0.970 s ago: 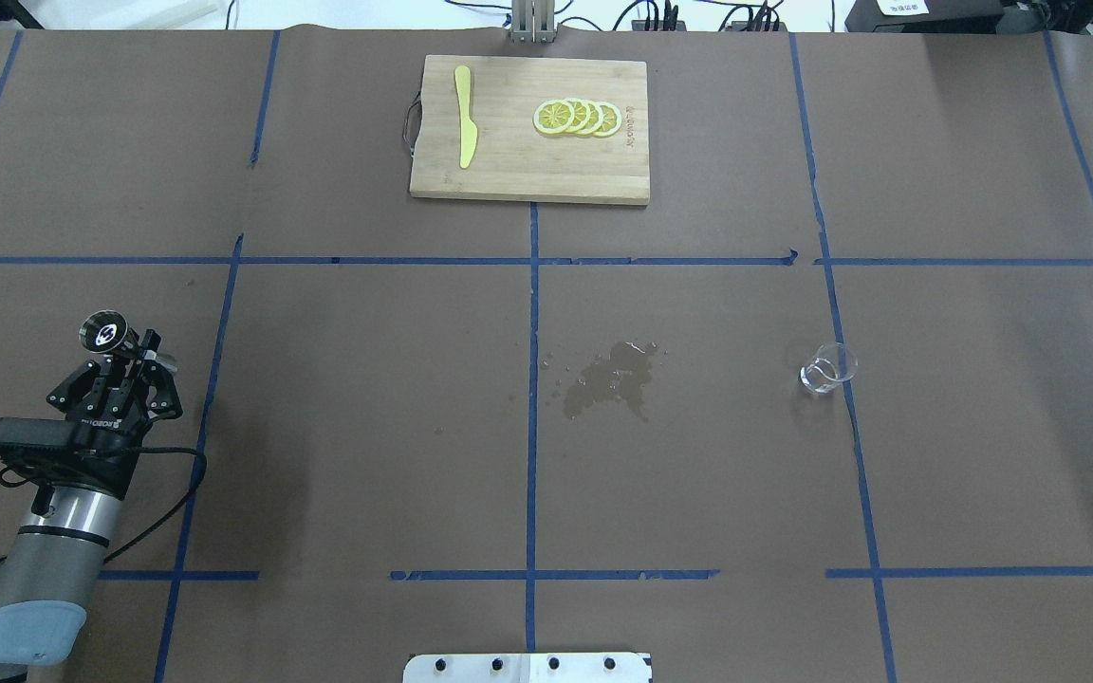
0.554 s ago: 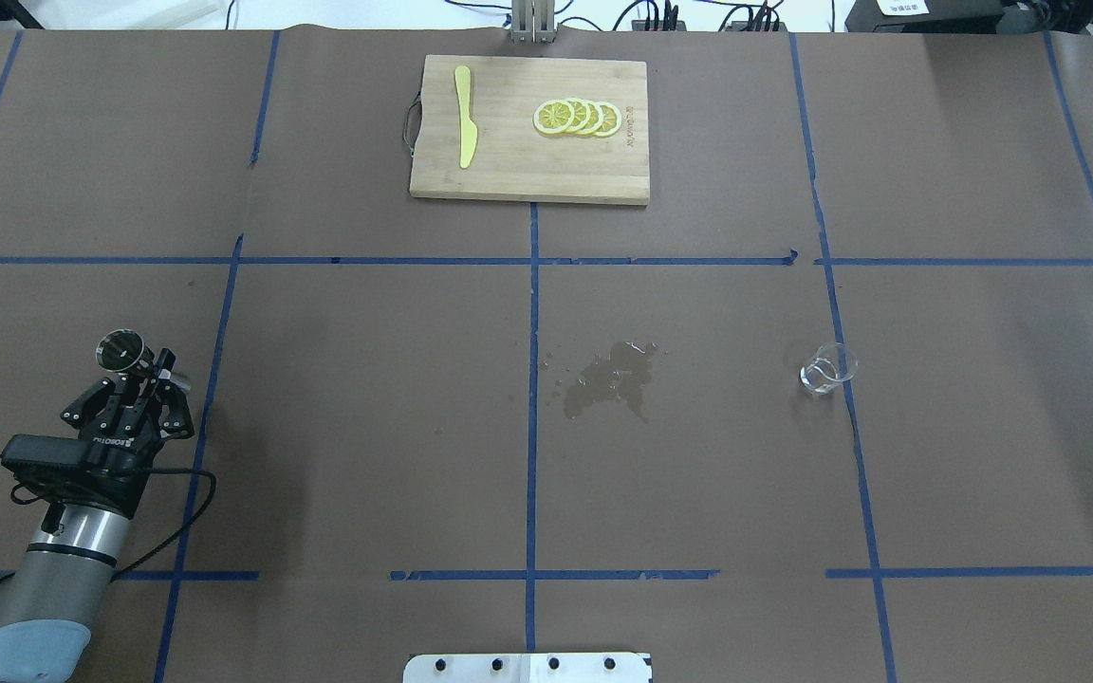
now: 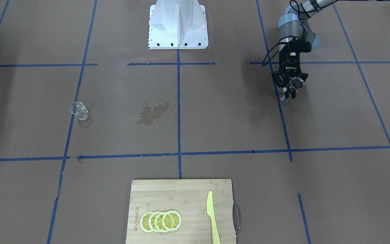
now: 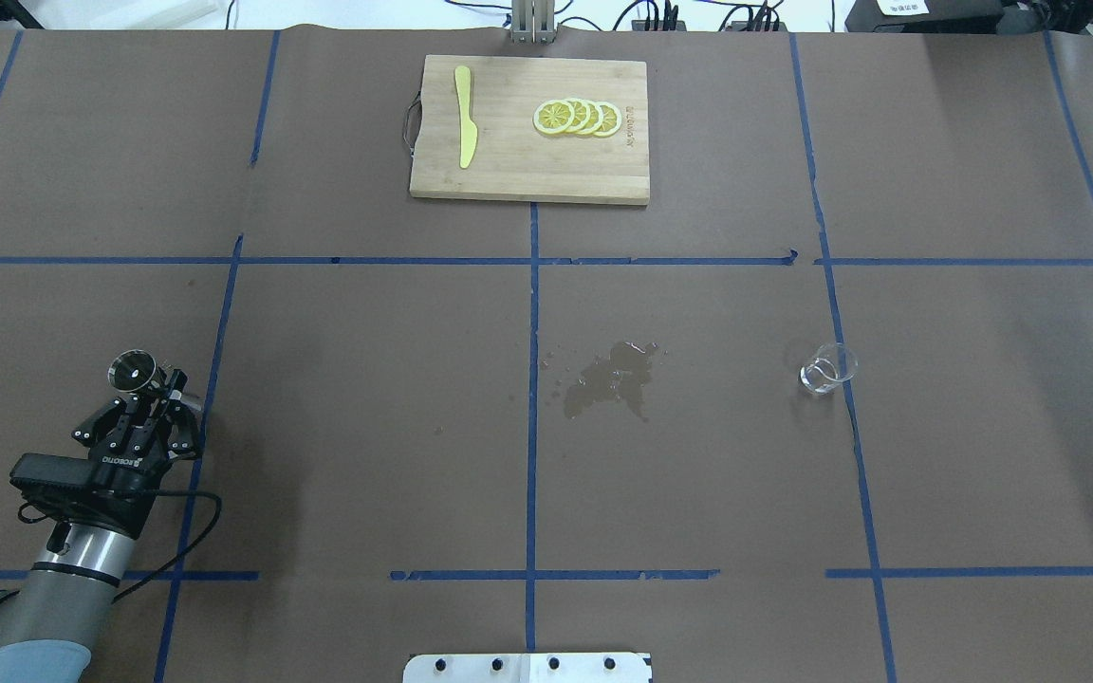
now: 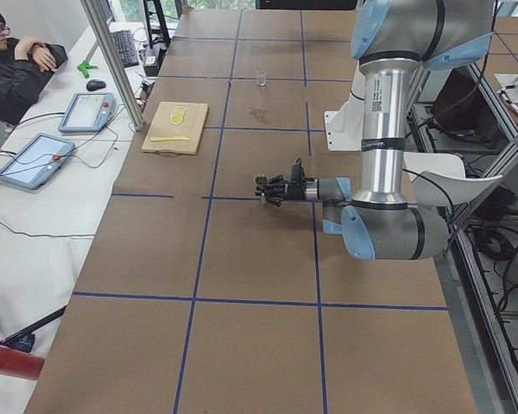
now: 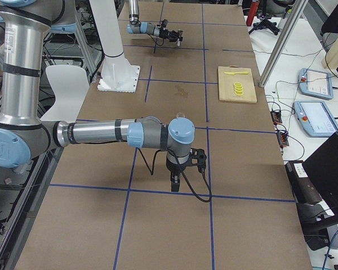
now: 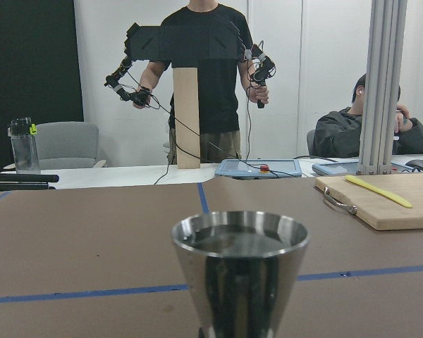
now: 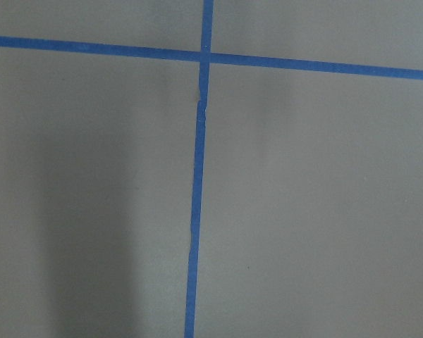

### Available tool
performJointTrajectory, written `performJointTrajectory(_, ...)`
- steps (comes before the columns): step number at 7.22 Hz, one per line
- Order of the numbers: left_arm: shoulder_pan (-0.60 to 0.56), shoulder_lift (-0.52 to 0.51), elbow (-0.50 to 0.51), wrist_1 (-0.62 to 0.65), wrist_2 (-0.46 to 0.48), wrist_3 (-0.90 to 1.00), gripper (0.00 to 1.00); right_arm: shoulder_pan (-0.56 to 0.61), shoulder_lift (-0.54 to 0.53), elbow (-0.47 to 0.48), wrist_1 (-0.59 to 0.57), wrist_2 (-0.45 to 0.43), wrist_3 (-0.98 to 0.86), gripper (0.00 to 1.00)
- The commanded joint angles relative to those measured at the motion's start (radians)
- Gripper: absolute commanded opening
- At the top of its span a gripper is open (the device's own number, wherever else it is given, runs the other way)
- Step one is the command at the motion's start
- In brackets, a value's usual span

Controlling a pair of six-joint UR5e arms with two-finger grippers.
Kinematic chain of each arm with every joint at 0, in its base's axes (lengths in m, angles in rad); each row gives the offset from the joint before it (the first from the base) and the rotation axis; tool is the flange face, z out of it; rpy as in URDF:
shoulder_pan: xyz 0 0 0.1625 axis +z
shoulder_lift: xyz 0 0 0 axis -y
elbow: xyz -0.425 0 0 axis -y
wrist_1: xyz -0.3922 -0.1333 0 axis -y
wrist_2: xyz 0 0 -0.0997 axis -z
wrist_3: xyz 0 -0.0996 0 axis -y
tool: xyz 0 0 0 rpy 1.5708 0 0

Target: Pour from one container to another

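A steel cup (image 4: 132, 370) is upright in my left gripper (image 4: 165, 384), which is shut on it low over the table's left side. The same cup fills the left wrist view (image 7: 240, 271) and also shows in the front-facing view (image 3: 297, 82). Whether it holds liquid I cannot tell. A small clear glass beaker (image 4: 828, 368) stands far off on the right half, also seen from the front (image 3: 79, 111). My right gripper (image 6: 176, 183) shows only in the exterior right view, pointing down over the table; I cannot tell whether it is open or shut.
A wet spill (image 4: 611, 378) marks the brown paper near the table's middle. At the far edge lies a wooden cutting board (image 4: 527, 171) with a yellow knife (image 4: 464, 116) and lemon slices (image 4: 577, 117). People are behind the table's far side (image 7: 201, 77).
My left gripper has carried the steel cup back toward the robot and slightly right. The beaker, spill and board have not moved.
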Motion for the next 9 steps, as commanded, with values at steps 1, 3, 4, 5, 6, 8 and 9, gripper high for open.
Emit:
performJointTrajectory(1,0.008,-0.002,0.02,-0.022,0.0,-0.002,0.13,0.0,0.0,0.0,0.0,0.0,0.0,1.0)
performJointTrajectory(3,0.01,-0.002,0.04,-0.044,0.0,-0.002,0.14,-0.001,0.0,0.0,0.001,0.0,0.0,1.0)
performJointTrajectory(4,0.01,-0.002,0.042,-0.044,0.0,-0.002,0.14,-0.001,0.0,0.0,0.001,0.0,0.0,1.0)
performJointTrajectory(5,0.011,-0.003,0.042,-0.044,0.0,0.0,0.17,-0.001,0.0,0.0,0.001,-0.002,0.0,1.0)
performJointTrajectory(6,0.012,-0.002,0.042,-0.044,0.0,0.0,0.19,0.0,0.0,0.0,0.001,-0.002,0.0,1.0)
performJointTrajectory(8,0.016,-0.008,0.048,-0.044,0.0,0.001,0.25,0.0,-0.002,0.0,0.001,-0.002,0.0,1.0)
performJointTrajectory(9,0.016,-0.015,0.05,-0.044,0.0,0.001,0.27,0.002,0.0,0.0,0.001,-0.002,0.0,1.0)
